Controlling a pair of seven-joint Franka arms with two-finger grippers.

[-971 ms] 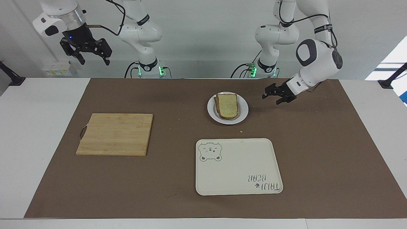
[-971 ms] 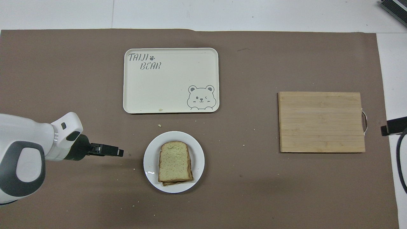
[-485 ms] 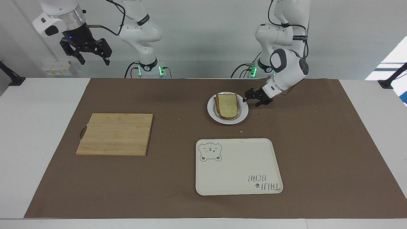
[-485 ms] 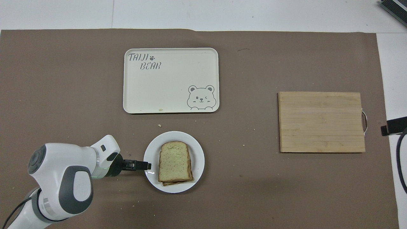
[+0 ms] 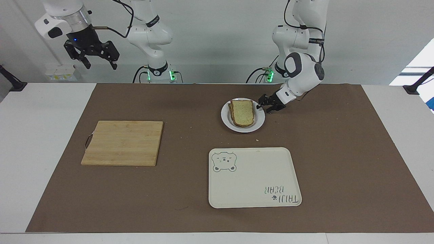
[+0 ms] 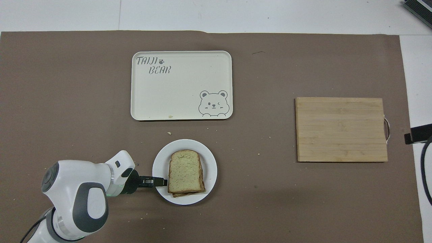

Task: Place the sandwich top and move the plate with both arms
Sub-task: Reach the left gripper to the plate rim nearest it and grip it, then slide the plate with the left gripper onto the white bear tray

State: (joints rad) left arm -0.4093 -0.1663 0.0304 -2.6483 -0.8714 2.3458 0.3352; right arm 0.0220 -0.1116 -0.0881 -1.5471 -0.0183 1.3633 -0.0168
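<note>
The sandwich top (image 5: 243,112), a pale speckled slice with a brown crust, lies on top of the stacked sandwich on the small white plate (image 5: 259,124). From above, the slice (image 6: 185,170) covers the layers under it, with bare plate (image 6: 211,168) around it. My left gripper (image 5: 261,105) is low at the plate's rim on the side toward the left arm's end of the table; in the overhead view its tip (image 6: 164,182) overlaps the rim next to the bread. My right gripper (image 5: 100,64) hangs open and high near its own base, waiting, with nothing in it.
A cream tray with a bear print (image 5: 251,189) lies farther from the robots than the plate. A wooden cutting board (image 5: 123,142) sits toward the right arm's end of the table. Crumbs dot the brown mat around the plate.
My left arm swung in from the left arm's end of the table and brought its gripper down to the plate's rim. Plate, sandwich and right arm have not moved.
</note>
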